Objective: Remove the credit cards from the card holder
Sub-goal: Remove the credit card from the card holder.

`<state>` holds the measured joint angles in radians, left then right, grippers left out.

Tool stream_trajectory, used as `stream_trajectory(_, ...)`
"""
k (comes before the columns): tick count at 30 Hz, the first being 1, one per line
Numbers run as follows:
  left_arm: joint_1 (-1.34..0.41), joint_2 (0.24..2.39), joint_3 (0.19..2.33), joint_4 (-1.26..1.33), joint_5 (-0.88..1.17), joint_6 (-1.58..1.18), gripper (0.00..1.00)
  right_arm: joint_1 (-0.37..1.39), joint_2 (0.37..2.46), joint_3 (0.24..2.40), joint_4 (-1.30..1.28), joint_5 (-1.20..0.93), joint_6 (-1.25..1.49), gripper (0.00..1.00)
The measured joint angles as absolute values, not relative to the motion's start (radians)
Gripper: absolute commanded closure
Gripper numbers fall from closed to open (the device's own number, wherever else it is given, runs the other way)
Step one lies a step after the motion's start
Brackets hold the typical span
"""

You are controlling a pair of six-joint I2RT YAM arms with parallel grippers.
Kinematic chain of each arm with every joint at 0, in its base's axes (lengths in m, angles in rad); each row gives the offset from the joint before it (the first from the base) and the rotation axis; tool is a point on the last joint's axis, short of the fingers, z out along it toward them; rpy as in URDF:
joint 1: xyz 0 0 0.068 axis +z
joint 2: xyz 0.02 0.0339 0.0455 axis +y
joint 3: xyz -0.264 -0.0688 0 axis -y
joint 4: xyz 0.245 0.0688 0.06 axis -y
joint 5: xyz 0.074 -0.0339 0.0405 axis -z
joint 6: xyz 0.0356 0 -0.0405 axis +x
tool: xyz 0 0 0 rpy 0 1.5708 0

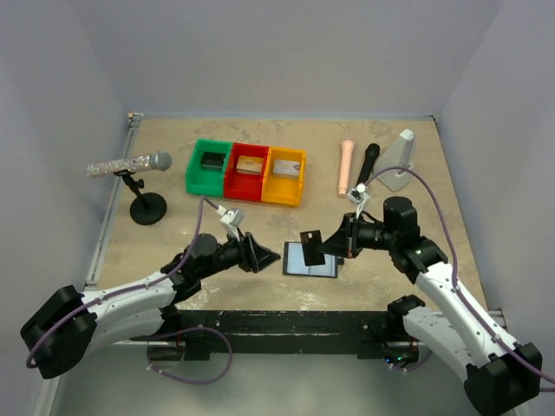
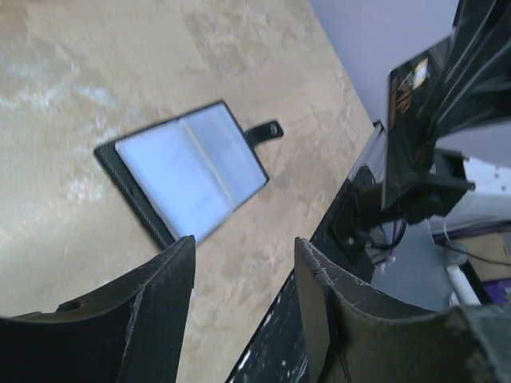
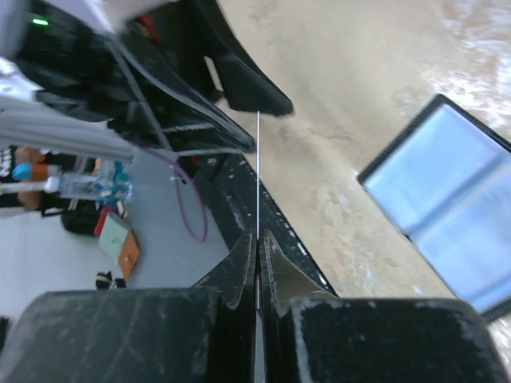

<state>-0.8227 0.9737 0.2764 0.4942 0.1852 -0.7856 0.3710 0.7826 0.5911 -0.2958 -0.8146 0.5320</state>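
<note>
Right gripper (image 1: 336, 245) (image 3: 258, 239): jaws closed tight on a dark card (image 1: 312, 246) (image 3: 258, 175). The right wrist view shows the card edge-on as a thin line rising from between the fingers. The card is held in the air well above the wallet (image 1: 323, 267) and not touching it. In the left wrist view the card (image 2: 411, 112) hangs upright in the right fingers, off to the right of the wallet (image 2: 188, 171).

Left gripper (image 1: 264, 256) (image 2: 243, 279): jaws apart, medium gap, nothing between them. It sits low over the table (image 1: 156, 243), just left of the wallet and pointing at it, apart from it. The two grippers face each other across the wallet.

Wallet: lies open and flat on the table at centre front, between the grippers. Pale inner faces are up, with a black border and the side tab (image 2: 263, 132) sticking out on the right side. In the right wrist view it (image 3: 455, 207) is right of the fingers.

Farther back: green, red and yellow bins (image 1: 247, 172) stand in a row. Something small lies in each, can't tell what. A mic (image 1: 130, 165) on a stand is at far left. A pink stick (image 1: 346, 167), a black stick (image 1: 367, 163) and a grey wedge (image 1: 399, 160) are at back right, well apart from the wallet.
</note>
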Motion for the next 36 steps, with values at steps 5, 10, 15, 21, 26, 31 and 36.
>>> stream_trajectory(5,-0.815,1.002,0.139,0.703,0.319,-0.840,0.50,0.391,0.828,0.591,-0.198,-0.913,0.564,1.00)
stream_trajectory(10,-0.812,1.063,0.118,1.032,0.389,-0.925,0.46,0.426,0.836,0.606,-0.183,-0.958,0.567,1.00)
stream_trajectory(15,-0.812,1.122,0.118,1.190,0.429,-0.979,0.48,0.461,0.858,0.625,-0.183,-0.964,0.565,1.00)
stream_trajectory(21,-0.812,1.113,0.124,1.203,0.444,-0.985,0.54,0.498,0.883,0.627,-0.184,-0.962,0.564,1.00)
stream_trajectory(26,-0.812,1.058,0.139,1.158,0.446,-0.969,0.60,0.517,0.904,0.641,-0.185,-0.961,0.564,1.00)
stream_trajectory(31,-0.813,1.036,0.167,1.090,0.452,-0.938,0.62,0.538,0.922,0.659,-0.184,-0.962,0.564,1.00)
stream_trajectory(36,-0.814,1.033,0.175,1.041,0.458,-0.920,0.62,0.545,0.932,0.669,-0.184,-0.962,0.563,1.00)
